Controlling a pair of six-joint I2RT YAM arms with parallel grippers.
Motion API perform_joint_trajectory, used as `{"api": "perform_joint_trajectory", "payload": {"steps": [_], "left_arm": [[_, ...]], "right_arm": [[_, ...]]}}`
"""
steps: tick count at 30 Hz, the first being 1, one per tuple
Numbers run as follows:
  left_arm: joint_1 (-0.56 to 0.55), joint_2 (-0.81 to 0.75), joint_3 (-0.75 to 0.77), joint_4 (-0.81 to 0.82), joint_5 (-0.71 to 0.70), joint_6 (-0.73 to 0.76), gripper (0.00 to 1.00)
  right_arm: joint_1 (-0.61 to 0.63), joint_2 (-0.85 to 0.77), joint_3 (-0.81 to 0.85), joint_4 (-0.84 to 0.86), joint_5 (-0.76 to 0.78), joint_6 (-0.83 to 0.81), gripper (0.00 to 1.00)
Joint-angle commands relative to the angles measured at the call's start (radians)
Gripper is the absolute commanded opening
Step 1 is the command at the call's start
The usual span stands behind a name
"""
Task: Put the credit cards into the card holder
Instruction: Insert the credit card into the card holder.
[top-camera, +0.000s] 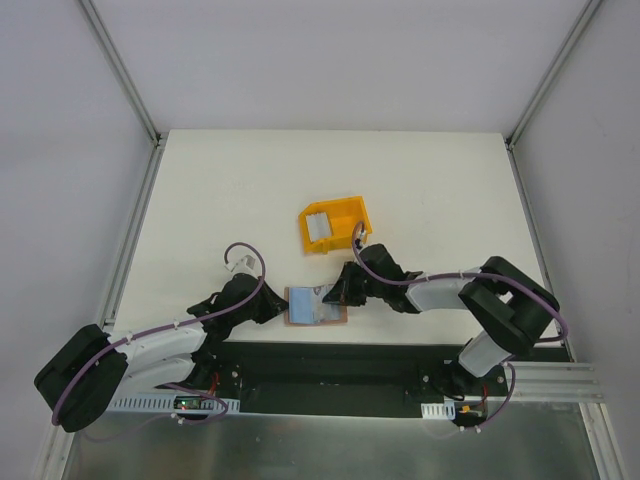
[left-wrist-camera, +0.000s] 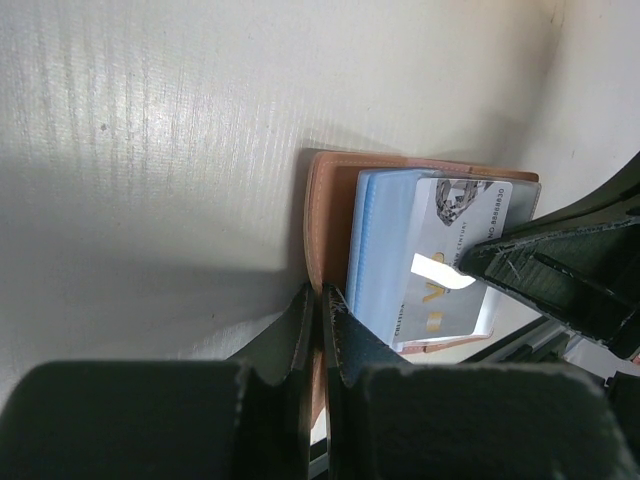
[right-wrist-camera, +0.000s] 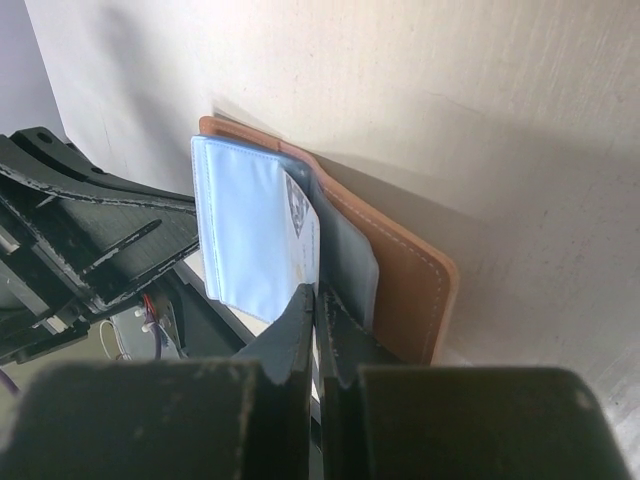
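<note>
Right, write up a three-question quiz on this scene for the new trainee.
1. True or false: the card holder lies folded shut on the table.
2. Pick one. The left gripper is shut on: A) the card holder's edge; B) a loose card out on the table; C) nothing at all.
3. Short answer: what shows inside the open holder?

Key: 1 false; 2 A; 3 credit cards.

White table (top-camera: 250, 180): card holder (top-camera: 298, 308), yellow bin (top-camera: 345, 215).
</note>
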Motion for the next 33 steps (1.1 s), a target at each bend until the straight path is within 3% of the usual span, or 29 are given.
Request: {"api": "perform_joint_trajectory", "payload": {"steps": [1,9,25,33], "left_arm": [[0.003,0.017,-0.018,-0.066,-0.022,0.021,0.0],[0.003,0.026,-0.024,-0.043,-0.019,0.002,0.0],[0.003,0.028,-0.021,-0.03,-0.016,-0.002,0.0],[0.003,-0.004,-0.035,-0.041,-0.023,0.001,0.0]], "right_arm": [[-0.006,0.038,0.007,0.007,0.037,-0.013,0.0],[0.043,0.055,-0.015,0.076,0.061,0.084,0.0],[0.092,0.095,0.079,-0.032,0.069,0.055,0.05],[0.075,-0.022,0.097,-0.269,0.178,-0.046,0.4]]}}
